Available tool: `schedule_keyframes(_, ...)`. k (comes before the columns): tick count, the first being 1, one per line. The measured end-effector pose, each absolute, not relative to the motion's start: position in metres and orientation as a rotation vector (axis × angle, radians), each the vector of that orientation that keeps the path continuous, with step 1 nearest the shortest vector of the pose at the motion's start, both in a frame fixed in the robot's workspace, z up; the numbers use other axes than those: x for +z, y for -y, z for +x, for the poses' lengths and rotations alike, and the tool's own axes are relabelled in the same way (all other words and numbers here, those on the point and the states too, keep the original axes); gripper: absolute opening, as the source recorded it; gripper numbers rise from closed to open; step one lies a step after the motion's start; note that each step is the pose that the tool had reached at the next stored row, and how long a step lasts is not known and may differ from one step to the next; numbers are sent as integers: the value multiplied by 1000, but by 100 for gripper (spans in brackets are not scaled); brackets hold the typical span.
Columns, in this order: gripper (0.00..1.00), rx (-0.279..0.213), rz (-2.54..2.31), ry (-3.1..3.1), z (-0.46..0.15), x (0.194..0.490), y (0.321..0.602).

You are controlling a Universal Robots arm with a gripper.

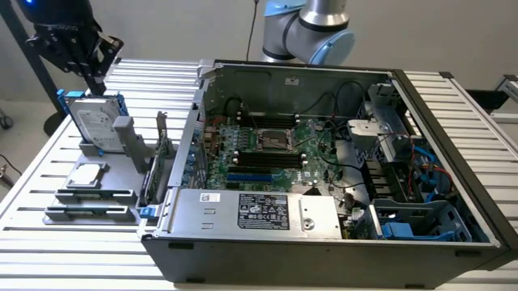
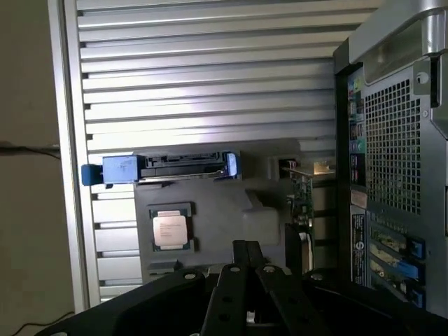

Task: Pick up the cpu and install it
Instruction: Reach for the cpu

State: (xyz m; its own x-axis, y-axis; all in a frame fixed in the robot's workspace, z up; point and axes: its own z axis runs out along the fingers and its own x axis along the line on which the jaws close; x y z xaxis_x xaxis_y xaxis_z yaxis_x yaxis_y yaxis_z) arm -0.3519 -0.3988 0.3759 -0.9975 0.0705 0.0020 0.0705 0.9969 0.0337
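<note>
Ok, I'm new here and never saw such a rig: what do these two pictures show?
It is a robot arm with a claw at its end. One picture comes from a camera off the arm, the other from a camera on its wrist, looking past the claw. On the slatted table sits an open computer case. Beside it, on the exterior view's left, a grey rack holds a hard drive and the small square cpu. The claw is shut, holds nothing, and hangs above the rack.
</note>
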Motion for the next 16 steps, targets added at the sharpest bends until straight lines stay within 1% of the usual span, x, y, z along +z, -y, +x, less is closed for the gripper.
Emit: schedule_keyframes(16, 11, -44, -111, 3137, -425, 360, 399)
